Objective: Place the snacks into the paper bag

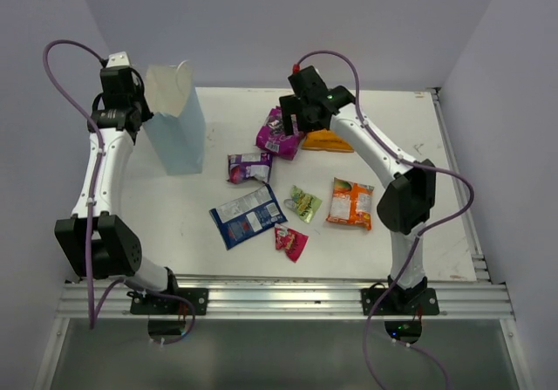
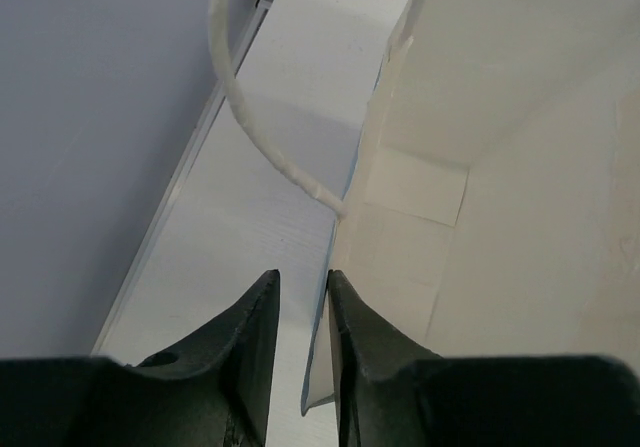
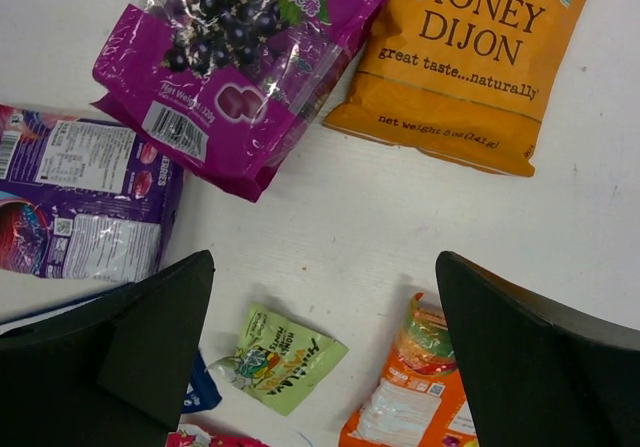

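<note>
— Where are the bag and the packets?
— Your left gripper straddles the paper bag wall, far left; whether it pinches, I cannot tell. Your right gripper hangs spread above the snacks mid-table.

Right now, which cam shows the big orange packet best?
Right wrist: the big orange packet fills the upper right, Honey Dijon label readable. Top external shows only an orange sliver past the right arm. Left wrist shows none of it, just the paper bag.

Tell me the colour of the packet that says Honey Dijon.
The Honey Dijon packet is orange with dark brown letters, clearest in the right wrist view.
</note>
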